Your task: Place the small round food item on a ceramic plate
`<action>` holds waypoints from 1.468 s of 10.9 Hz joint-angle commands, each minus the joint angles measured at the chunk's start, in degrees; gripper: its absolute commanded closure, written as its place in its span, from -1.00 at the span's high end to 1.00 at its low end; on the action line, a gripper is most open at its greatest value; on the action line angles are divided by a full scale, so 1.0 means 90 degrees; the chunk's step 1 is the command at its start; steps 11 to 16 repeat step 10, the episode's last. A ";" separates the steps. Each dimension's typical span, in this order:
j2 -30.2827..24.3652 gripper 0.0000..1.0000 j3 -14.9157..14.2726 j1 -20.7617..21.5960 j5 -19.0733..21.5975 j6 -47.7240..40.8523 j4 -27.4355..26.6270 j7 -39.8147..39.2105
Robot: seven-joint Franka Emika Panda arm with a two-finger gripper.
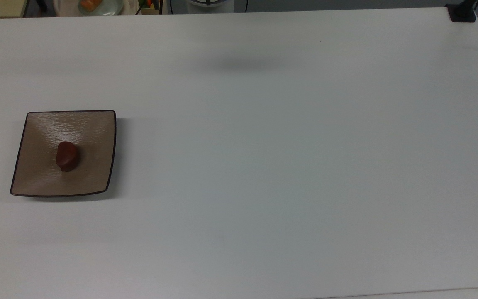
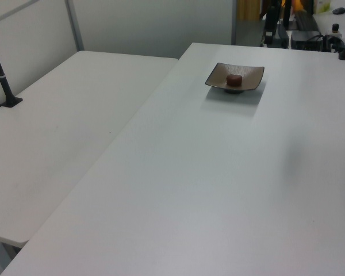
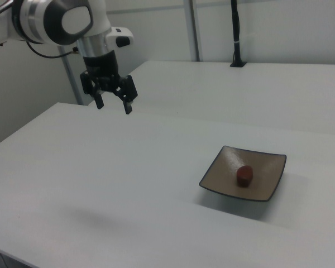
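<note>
The small round food item [image 1: 66, 155] [image 2: 234, 80] [image 3: 244, 175], a dark reddish-brown lump, lies in the middle of the ceramic plate [image 1: 93, 128] [image 2: 250, 73] [image 3: 266, 162], a square tan plate with a thin dark rim. That plate rests on the white table at the top view's left. In the right view my gripper [image 3: 113, 105] hangs open and empty well above the table, far to the right view's left of the plate.
The white table [image 1: 288, 166] is bare around the plate. A second white table [image 2: 63, 115] adjoins it. A round pale plate with orange food [image 1: 98, 5] sits beyond the far edge. A black post base [image 1: 462, 12] stands at the top view's right corner.
</note>
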 commanded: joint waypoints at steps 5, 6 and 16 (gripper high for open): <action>0.0178 1.00 -0.0067 -0.0022 0.0002 0.0194 0.0090 -0.0121; 0.0159 1.00 -0.0067 -0.0022 0.0002 0.0194 0.0081 -0.0121; 0.0139 1.00 -0.0067 -0.0012 0.0002 0.0233 0.0061 -0.0092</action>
